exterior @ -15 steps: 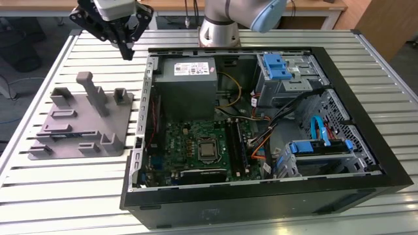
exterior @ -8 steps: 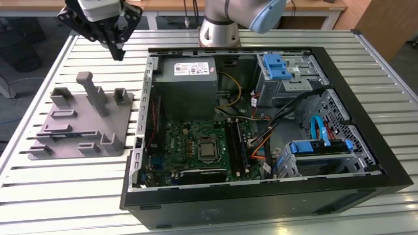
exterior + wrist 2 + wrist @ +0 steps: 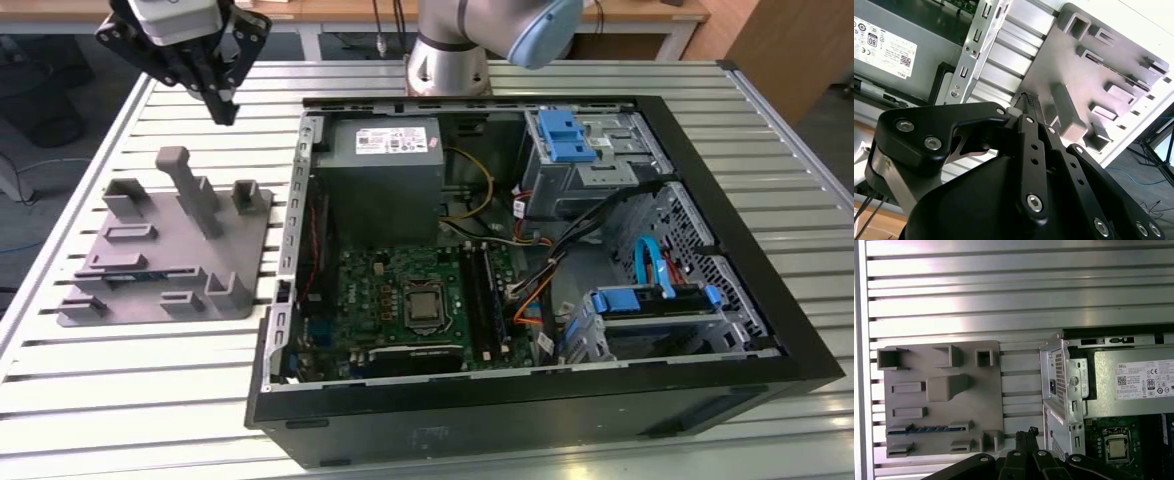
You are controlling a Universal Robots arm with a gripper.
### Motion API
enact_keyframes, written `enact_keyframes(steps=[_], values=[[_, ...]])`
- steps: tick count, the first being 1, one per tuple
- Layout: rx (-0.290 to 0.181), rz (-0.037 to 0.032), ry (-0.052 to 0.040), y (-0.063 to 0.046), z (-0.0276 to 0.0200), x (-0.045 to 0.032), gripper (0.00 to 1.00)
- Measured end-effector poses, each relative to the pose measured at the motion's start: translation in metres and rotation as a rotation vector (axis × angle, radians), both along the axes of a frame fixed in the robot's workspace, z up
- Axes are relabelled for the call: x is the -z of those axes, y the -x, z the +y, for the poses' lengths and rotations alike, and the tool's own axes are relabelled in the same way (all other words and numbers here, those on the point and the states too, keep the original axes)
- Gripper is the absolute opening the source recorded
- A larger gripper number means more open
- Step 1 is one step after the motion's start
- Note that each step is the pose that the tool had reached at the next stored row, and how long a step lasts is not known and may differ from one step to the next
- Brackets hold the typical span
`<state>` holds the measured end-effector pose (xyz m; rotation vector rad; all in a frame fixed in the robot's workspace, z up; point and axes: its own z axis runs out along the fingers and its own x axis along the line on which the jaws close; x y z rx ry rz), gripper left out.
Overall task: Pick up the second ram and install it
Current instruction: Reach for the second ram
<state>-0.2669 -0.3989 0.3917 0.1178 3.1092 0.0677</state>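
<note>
The second ram (image 3: 929, 429) is a thin dark-blue strip standing on edge in a slot of the grey moulded tray (image 3: 989, 400). In the exterior view the ram (image 3: 150, 272) shows near the tray's (image 3: 247, 235) front, at the exterior view's left. My gripper (image 3: 227, 115) hangs above the table behind the tray, well above it, fingers pointing down. Its fingertips meet with nothing between them, which both wrist views confirm (image 3: 1026, 432) (image 3: 1029, 97). The long black sockets (image 3: 478, 290) lie on the motherboard inside the open computer case.
The open black case (image 3: 747, 240) takes up the table's middle and right, with a grey power supply (image 3: 380, 165), a processor (image 3: 424, 308), cables and blue drive brackets (image 3: 567, 135). Upright posts (image 3: 187, 185) rise from the tray. The table is slatted aluminium (image 3: 1004, 300).
</note>
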Motion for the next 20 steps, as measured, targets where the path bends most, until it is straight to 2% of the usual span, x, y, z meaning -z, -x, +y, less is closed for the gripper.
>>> enact_keyframes(steps=[20], values=[[0.000,0.0000,0.0000,0.042,0.0000,0.0024,0.10]])
